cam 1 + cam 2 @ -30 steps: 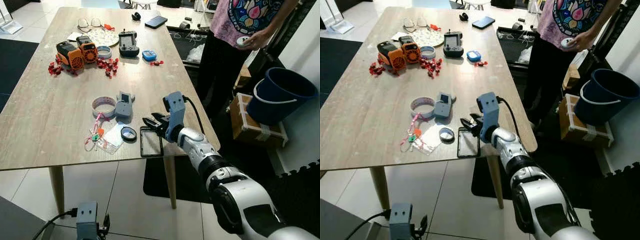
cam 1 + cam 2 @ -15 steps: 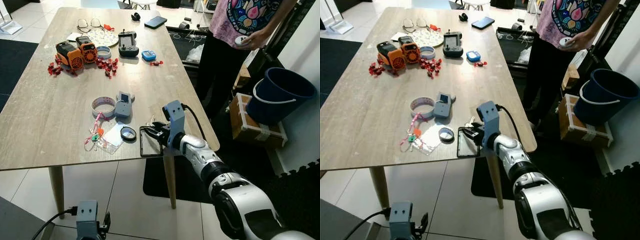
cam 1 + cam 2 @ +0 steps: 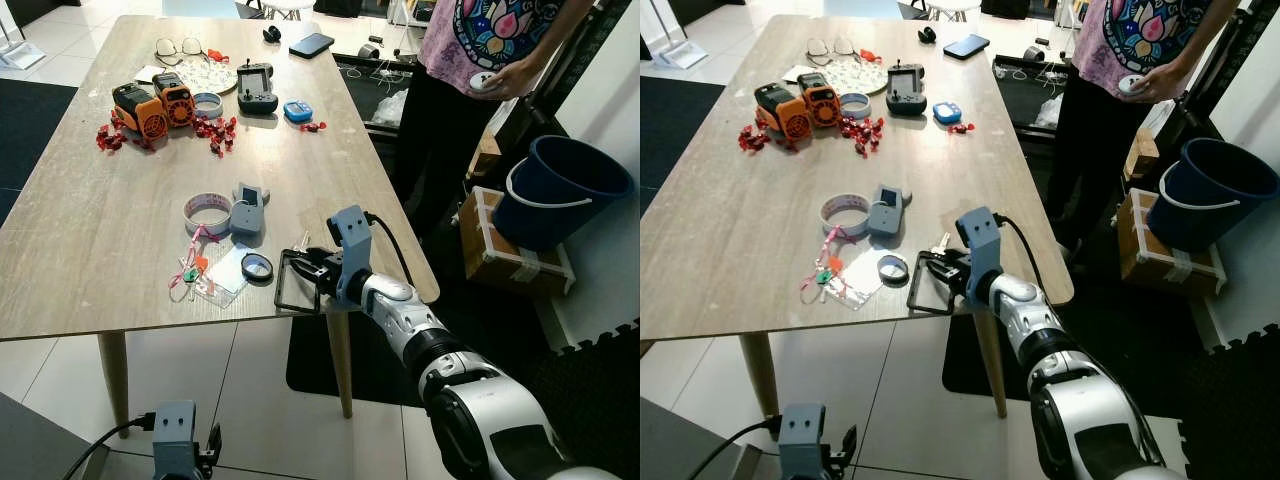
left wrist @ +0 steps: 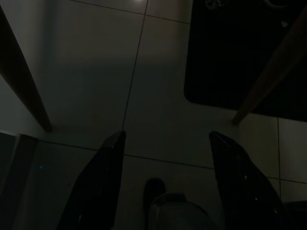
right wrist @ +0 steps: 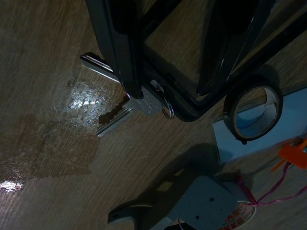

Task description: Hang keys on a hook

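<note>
Silver and jointed, your right arm reaches forward and to its left, low over the near right corner of the wooden table (image 3: 90,250). The right gripper (image 3: 305,268) lies almost flat on the tabletop, its wrist camera block riding above. In the right wrist view you can see its two black fingers (image 5: 116,43) spread apart: one presses down at the keys (image 5: 125,106), the other lies across the black rectangular frame (image 3: 298,283) beside them. The jaws are parted and grip nothing. The keys, two silver blades on a small ring, lie flat on the wood near that corner, touching the frame's edge; from the head camera they show as a pale glint (image 3: 939,243) just beyond the gripper. The frame lies just inside the near edge of the table.

Your left arm hangs idle below the table's near edge; the left gripper (image 4: 165,179) points at the tiled floor with its two fingers well apart.

Counting what sits near the front edge: one small black tape ring (image 3: 257,267), one pale card (image 3: 228,272) under it, one orange tag (image 3: 197,265) on a pink cord, one larger white tape roll (image 3: 207,212), one grey device (image 3: 246,210). Toward the far left corner are two orange gadgets (image 3: 152,104), one black controller (image 3: 257,88) and a scatter of red pieces too small to count. A person (image 3: 470,60) stands by the right edge, beside one blue bucket (image 3: 555,188).
</note>
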Controlling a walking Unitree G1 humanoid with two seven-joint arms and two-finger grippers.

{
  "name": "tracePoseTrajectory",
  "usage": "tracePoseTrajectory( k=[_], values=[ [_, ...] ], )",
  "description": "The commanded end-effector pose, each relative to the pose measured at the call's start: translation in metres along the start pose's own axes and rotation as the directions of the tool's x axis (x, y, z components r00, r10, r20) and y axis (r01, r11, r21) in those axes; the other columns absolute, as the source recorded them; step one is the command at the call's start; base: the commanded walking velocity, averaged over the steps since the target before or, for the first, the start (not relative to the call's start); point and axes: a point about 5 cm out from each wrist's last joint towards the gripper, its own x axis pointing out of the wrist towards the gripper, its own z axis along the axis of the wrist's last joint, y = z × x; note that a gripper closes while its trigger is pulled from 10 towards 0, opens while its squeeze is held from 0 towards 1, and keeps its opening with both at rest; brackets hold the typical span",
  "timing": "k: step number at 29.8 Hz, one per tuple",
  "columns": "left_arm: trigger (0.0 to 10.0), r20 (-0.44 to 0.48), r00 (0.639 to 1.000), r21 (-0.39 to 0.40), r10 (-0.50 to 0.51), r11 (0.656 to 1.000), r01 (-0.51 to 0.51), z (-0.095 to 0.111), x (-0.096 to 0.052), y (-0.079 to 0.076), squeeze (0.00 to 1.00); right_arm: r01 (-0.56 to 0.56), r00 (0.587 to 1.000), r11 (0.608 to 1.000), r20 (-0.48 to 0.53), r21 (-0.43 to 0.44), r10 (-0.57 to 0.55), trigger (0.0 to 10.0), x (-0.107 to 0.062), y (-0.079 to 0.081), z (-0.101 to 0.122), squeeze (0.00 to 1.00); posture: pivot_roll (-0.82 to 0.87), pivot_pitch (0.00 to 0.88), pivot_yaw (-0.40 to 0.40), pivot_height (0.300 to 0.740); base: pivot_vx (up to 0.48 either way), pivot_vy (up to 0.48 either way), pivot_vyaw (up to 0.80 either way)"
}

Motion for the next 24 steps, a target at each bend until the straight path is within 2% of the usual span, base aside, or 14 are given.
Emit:
tracePoseTrajectory(
  k=[1,2,3,4,5,6,9,10,12,13,18,20,21,24],
  values=[
    [10.0,-0.029,1.000,-0.002,-0.007,1.000,0.007,-0.008,-0.004,-0.001,0.00,0.019,0.999,0.999,-0.032,0.027,-0.018,8.6,-0.004,-0.003,-0.009,0.00,0.07,0.158,-0.063,0.740,0.000,0.000,0.00],
    [10.0,-0.029,1.000,-0.002,-0.007,1.000,0.007,-0.008,-0.004,-0.001,0.00,0.019,0.999,0.999,-0.032,0.027,-0.018,8.6,-0.004,-0.003,-0.009,0.00,0.07,0.158,-0.063,0.740,0.000,0.000,0.00],
    [10.0,-0.029,1.000,-0.002,-0.006,1.000,0.006,-0.008,-0.004,-0.001,0.00,0.018,0.999,0.999,-0.032,0.026,-0.017,6.6,-0.003,-0.002,-0.008,0.00,0.07,0.158,-0.062,0.740,0.000,0.000,0.00],
    [10.0,-0.029,1.000,-0.002,-0.006,1.000,0.006,-0.008,-0.004,-0.001,0.00,0.018,0.999,0.999,-0.032,0.026,-0.017,6.6,-0.003,-0.002,-0.008,0.00,0.07,0.158,-0.062,0.740,0.000,0.000,0.00],
    [10.0,-0.031,0.999,-0.001,-0.006,1.000,0.006,-0.008,-0.004,-0.001,0.00,0.018,0.999,1.000,-0.032,0.026,-0.017,5.0,-0.003,-0.002,-0.007,0.00,0.07,0.158,-0.064,0.740,0.000,0.000,0.00],
    [10.0,-0.034,0.999,-0.001,-0.005,1.000,0.005,-0.008,-0.004,-0.001,0.00,0.019,0.999,1.000,-0.033,0.023,-0.018,4.6,-0.002,-0.002,-0.007,0.00,0.07,0.158,-0.064,0.740,0.000,0.000,0.00],
    [10.0,-0.038,0.999,0.000,-0.005,1.000,0.005,-0.008,-0.004,-0.001,0.00,0.022,0.999,1.000,-0.038,0.018,-0.021,4.4,-0.002,-0.002,-0.006,0.00,0.07,0.157,-0.065,0.740,0.000,0.000,0.00],
    [10.0,-0.040,0.999,0.000,-0.005,1.000,0.005,-0.008,-0.004,-0.001,0.00,0.027,0.999,1.000,-0.045,0.014,-0.027,3.6,-0.001,-0.003,-0.005,0.00,0.07,0.157,-0.066,0.740,0.000,0.000,0.00],
    [10.0,-0.042,0.999,0.001,-0.005,1.000,0.005,-0.009,-0.004,-0.001,0.00,0.032,0.998,0.999,-0.051,0.011,-0.031,3.5,-0.001,-0.004,-0.004,0.00,0.07,0.157,-0.066,0.740,0.000,0.000,0.00],
    [10.0,-0.043,0.999,0.000,-0.005,1.000,0.005,-0.009,-0.004,-0.001,0.00,0.036,0.998,0.999,-0.055,0.008,-0.035,2.5,-0.001,-0.004,-0.004,0.00,0.07,0.157,-0.066,0.740,0.000,0.000,0.00],
    [10.0,-0.045,0.999,0.000,-0.005,1.000,0.006,-0.009,-0.004,-0.002,0.00,0.041,0.998,0.999,-0.057,0.004,-0.040,2.2,-0.001,-0.005,-0.001,0.00,0.07,0.154,-0.067,0.740,0.000,0.000,0.00],
    [10.0,-0.046,0.999,0.000,-0.006,1.000,0.006,-0.009,-0.003,-0.002,0.00,0.042,0.998,0.999,-0.057,0.002,-0.041,1.5,0.000,-0.005,-0.001,0.00,0.07,0.152,-0.068,0.740,0.000,0.000,0.00],
    [10.0,-0.046,0.999,0.000,-0.006,1.000,0.006,-0.009,-0.003,-0.002,0.00,0.042,0.998,0.999,-0.056,0.001,-0.041,0.0,0.000,-0.005,0.000,0.00,0.07,0.150,-0.068,0.740,0.000,0.000,0.00],
    [10.0,-0.047,0.999,0.000,-0.006,1.000,0.006,-0.009,-0.003,-0.002,0.00,0.040,0.998,0.999,-0.053,0.001,-0.040,0.0,0.000,-0.005,0.001,0.00,0.07,0.148,-0.069,0.740,0.000,0.000,0.00]
  ],
)
